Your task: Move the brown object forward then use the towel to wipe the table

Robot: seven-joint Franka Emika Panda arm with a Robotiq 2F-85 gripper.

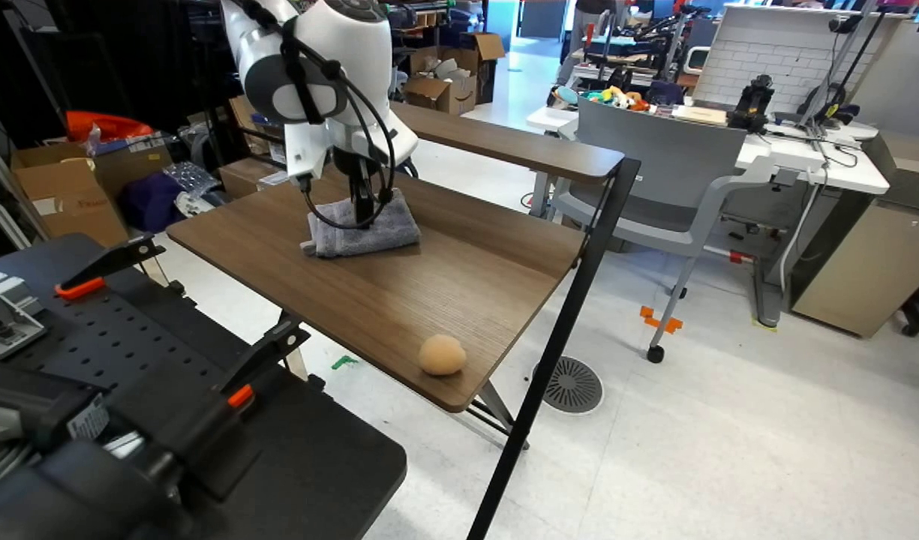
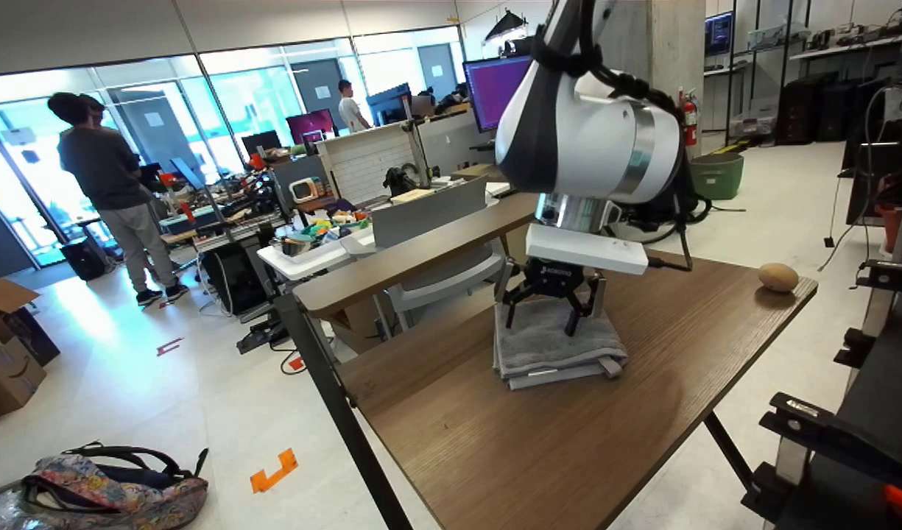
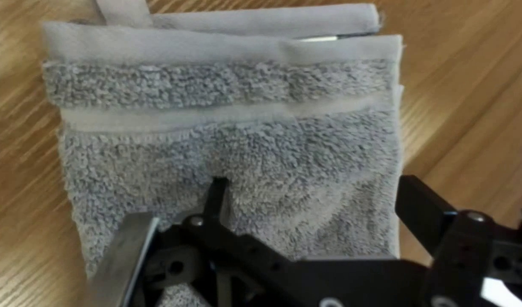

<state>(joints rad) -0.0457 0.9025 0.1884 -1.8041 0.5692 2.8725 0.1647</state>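
The brown object point(image 1: 442, 355) is round and egg-like. It rests near a corner of the wooden table point(image 1: 474, 277), and also shows in an exterior view point(image 2: 778, 277); it is out of the wrist view. The grey towel point(image 2: 554, 357) lies folded on the table, apart from the brown object, and fills much of the wrist view point(image 3: 243, 149). My gripper point(image 2: 540, 328) points down at the towel with its fingers spread and nothing between them. In the wrist view point(image 3: 314, 182) one fingertip is over the towel and the other is at its side edge. Contact with the towel is unclear.
A raised wooden shelf point(image 1: 519, 146) runs along one long side of the table, with a grey chair point(image 1: 654, 172) behind it. A slanted black leg point(image 1: 557, 337) stands at one end. A black bench point(image 1: 339, 450) with clamps point(image 1: 268, 352) stands by the opposite long side.
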